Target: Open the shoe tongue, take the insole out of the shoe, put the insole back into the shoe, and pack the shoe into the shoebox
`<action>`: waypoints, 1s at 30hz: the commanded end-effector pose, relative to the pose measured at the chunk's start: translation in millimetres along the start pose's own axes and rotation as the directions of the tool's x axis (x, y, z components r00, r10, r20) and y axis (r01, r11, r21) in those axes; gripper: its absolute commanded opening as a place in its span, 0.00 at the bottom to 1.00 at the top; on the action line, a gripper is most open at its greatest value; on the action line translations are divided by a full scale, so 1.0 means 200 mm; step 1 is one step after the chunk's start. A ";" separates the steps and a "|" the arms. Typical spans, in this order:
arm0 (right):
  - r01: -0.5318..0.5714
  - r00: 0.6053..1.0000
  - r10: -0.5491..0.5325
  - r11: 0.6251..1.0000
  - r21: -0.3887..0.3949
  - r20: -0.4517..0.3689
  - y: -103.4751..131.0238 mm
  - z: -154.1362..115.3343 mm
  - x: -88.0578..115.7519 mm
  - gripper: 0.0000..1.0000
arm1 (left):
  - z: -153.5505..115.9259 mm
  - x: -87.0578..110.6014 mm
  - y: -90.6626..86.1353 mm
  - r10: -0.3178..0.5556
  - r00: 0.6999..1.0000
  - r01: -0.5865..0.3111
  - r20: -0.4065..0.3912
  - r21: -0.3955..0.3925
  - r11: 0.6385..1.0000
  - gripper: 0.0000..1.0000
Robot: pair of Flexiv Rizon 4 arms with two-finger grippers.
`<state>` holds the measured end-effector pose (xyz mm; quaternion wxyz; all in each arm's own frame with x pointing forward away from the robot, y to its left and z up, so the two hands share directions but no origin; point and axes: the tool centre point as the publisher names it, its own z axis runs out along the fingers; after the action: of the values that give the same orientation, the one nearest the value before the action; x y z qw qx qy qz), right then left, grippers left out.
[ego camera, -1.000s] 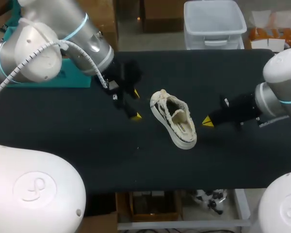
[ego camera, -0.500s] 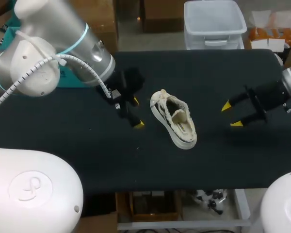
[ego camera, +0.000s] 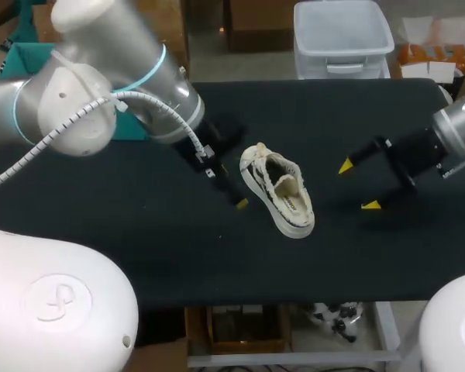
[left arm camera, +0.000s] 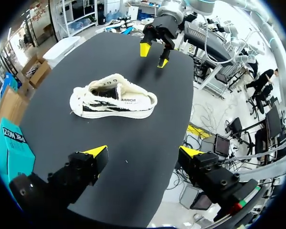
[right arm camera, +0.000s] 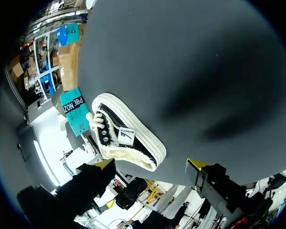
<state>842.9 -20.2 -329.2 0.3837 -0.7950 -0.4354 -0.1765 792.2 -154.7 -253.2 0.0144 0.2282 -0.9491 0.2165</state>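
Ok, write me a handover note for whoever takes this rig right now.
Left gripper: open, empty, close beside the shoe.
Right gripper: open, empty, apart from the shoe on its other side.
Shoe stands on the table, neither gripper touching it; teal box, likely the shoebox, at the table's left edge.
Done: nothing visible.
Left: tongue, insole out and back, boxing.

Overhead, the left tool [ego camera: 234, 190] shows just one yellow tip, and the other finger is lost behind its own dark body. The teal shoebox [ego camera: 31, 58] is almost buried behind the left arm [ego camera: 101, 85], only slivers peeking out. On the shoe [ego camera: 279, 190], the fluffy collar leaves the footbed in view, so you can tell the insole lies inside. The right arm [ego camera: 459, 128] is chopped off at the view's edge.
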 end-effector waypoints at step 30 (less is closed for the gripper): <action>0.289 0.914 -0.258 0.956 -0.057 0.312 0.00 -0.17 0.01 1.00 | 0.39 -0.05 -0.21 -0.555 0.813 0.575 0.179 -0.089 0.813 1.00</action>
<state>843.1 -44.6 -306.1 0.2329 -0.7653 -0.5846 -0.1351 820.0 -201.7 -303.1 0.0484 0.5017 -0.8529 0.1363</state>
